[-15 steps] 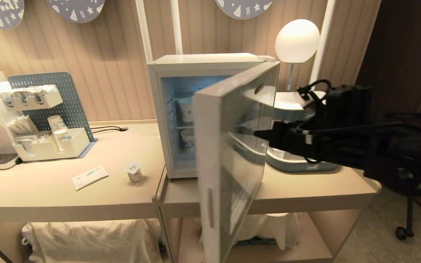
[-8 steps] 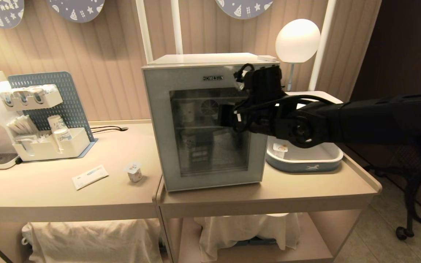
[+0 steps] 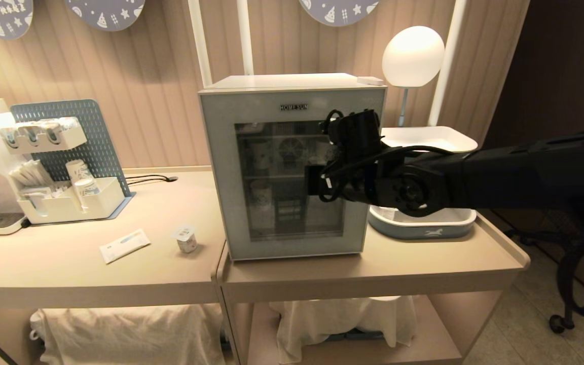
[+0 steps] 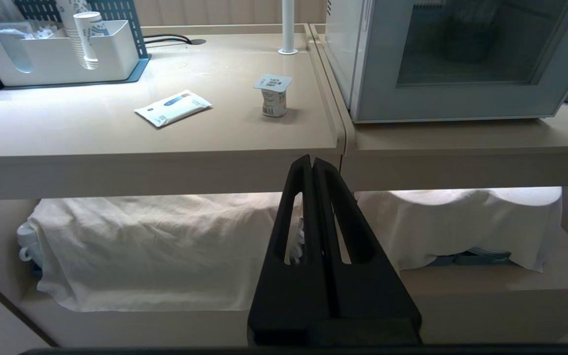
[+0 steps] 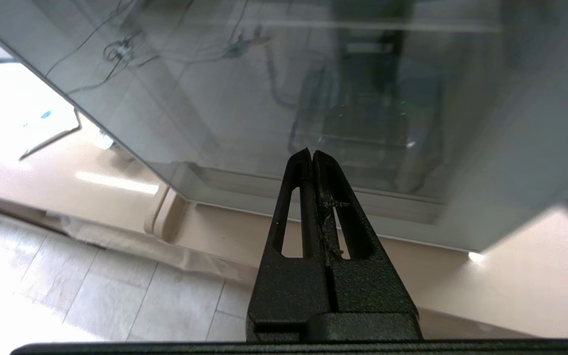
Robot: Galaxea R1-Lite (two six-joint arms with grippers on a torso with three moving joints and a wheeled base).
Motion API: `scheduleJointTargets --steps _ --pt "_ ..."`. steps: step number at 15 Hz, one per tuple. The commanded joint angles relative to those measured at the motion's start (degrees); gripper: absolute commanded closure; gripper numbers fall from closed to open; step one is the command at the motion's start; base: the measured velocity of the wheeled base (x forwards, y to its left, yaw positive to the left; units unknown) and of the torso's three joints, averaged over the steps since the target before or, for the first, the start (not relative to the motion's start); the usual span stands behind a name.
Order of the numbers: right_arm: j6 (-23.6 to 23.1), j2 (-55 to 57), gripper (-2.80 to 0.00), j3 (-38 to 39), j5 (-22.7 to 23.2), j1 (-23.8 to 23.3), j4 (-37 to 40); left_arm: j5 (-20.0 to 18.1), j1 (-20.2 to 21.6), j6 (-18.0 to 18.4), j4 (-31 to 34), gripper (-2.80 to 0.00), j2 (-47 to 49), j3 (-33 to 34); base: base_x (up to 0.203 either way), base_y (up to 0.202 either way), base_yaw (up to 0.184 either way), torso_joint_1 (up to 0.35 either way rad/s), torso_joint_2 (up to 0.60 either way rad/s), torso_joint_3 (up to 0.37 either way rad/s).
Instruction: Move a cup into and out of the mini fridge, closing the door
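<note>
Mini fridge point(image 3: 292, 167) stands on the tabletop point(image 3: 94, 268), its door point(image 3: 221, 172) fully closed. Right end effector point(image 5: 312, 157), fingers pressed together and empty, is before the door glass. Cup point(image 3: 185, 239) sits on the tabletop left of the fridge. Left end effector point(image 4: 312, 162) is closed, empty, below the tabletop edge.
</note>
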Motion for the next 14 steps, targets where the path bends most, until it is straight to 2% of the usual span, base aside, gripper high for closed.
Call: scheduleJointTargets --steps 1,4,6,7,8,10,12,14 --pt "0.1 -8.0 0.0 5.9 -1.3 0.0 -1.2 0.0 0.0 0.0 0.0 0.0 0.1 0.1 0.0 0.0 0.0 0.0 0.0 0.0" --pt "-0.1 -23.7 0.0 18.9 -8.3 0.0 -2.9 0.0 0.0 0.0 0.0 0.0 0.1 0.0 0.0 0.0 0.0 0.0 0.0 0.0" --pt "-0.8 -36.4 0.0 27.1 -18.5 -1.0 -3.2 0.0 0.0 0.0 0.0 0.0 0.1 0.1 0.0 0.0 0.0 0.0 0.0 0.0" --pt "-2.1 -42.2 0.0 30.3 -22.9 -3.2 -3.3 0.0 0.0 0.0 -0.1 0.0 0.1 0.1 0.0 0.0 0.0 0.0 0.0 0.0" --pt "-3.5 -48.3 0.0 33.4 -26.5 -7.6 -3.3 0.1 0.0 -0.2 -0.1 0.0 0.1 0.1 0.0 0.0 0.0 0.0 0.0 0.0" --pt "-5.2 -59.7 0.0 38.7 -30.5 -16.7 -2.5 0.1 0.0 -0.3 0.0 0.0 0.1 0.1 0.0 0.0 0.0 0.0 0.0 0.0" --pt "-6.3 -72.1 0.0 45.1 -32.4 -23.6 -1.0 0.1 0.0 -0.4 -0.1 0.0 0.1 0.1 0.0 0.0 0.0 0.0 0.0 0.0" --pt "-7.2 -84.7 0.0 53.1 -33.1 -28.5 0.9 0.1 0.0 -0.4 0.0 0.0 0.1 0.1 0.0 0.0 0.0 0.0 0.0 0.0"
